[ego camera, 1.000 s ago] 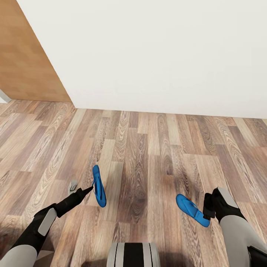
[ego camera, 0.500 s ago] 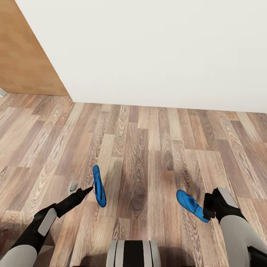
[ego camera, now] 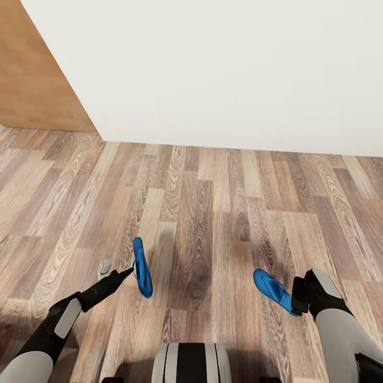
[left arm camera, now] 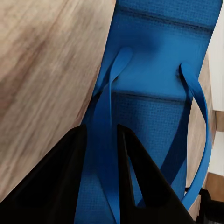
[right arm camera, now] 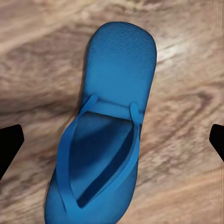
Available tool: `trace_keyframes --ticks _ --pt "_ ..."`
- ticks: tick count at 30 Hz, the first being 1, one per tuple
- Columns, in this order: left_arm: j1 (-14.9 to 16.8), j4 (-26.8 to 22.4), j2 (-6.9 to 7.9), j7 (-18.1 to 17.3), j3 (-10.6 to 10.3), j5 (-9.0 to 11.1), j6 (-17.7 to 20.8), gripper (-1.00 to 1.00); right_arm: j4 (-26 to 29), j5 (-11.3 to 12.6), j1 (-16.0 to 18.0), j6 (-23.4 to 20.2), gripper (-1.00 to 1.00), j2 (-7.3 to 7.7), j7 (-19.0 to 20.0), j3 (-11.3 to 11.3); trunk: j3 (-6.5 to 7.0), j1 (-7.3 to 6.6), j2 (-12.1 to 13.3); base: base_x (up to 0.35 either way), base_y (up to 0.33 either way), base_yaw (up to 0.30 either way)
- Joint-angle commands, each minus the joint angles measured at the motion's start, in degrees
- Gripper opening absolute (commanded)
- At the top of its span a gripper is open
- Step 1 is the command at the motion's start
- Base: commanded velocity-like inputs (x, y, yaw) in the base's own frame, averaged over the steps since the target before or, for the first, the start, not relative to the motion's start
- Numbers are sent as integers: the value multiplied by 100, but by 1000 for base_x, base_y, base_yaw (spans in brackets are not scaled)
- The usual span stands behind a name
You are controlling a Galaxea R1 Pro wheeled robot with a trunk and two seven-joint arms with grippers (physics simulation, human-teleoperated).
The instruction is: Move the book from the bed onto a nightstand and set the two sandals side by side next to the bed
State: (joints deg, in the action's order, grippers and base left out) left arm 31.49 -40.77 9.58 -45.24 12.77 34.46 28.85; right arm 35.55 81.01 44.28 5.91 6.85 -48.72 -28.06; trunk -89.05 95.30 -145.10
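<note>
At lower left of the head view, our left gripper (ego camera: 129, 272) had its black fingers (left arm camera: 60, 186) pinched together on a strap of one bright blue flat flip-flop (ego camera: 142, 267), which hung edge-on above the brown wood-plank floor (ego camera: 213, 213). At lower right, our right gripper (ego camera: 296, 296) was over the middle of the second blue flip-flop (ego camera: 274, 291); in the right wrist view its dark fingertips (right arm camera: 9, 147) stood wide apart at the frame's edges, with that flip-flop (right arm camera: 107, 130) sole-down between them. A plain white wall (ego camera: 223, 69) filled the upper frame.
</note>
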Motion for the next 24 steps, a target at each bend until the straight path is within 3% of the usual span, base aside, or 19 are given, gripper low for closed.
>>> trace_keyframes --ticks 1,8,24 --pt "2 -2 0 15 7 26 33 -100 5 55 2 59 100 1 -6 -1 -26 1 -3 0 0 0" --pt "4 -2 0 15 6 26 33 -100 5 54 2 59 100 1 -8 0 -181 19 -12 0 0 0" --pt "0 -2 0 15 6 31 33 -100 5 48 2 59 100 1 -6 3 -181 19 -12 0 0 0"
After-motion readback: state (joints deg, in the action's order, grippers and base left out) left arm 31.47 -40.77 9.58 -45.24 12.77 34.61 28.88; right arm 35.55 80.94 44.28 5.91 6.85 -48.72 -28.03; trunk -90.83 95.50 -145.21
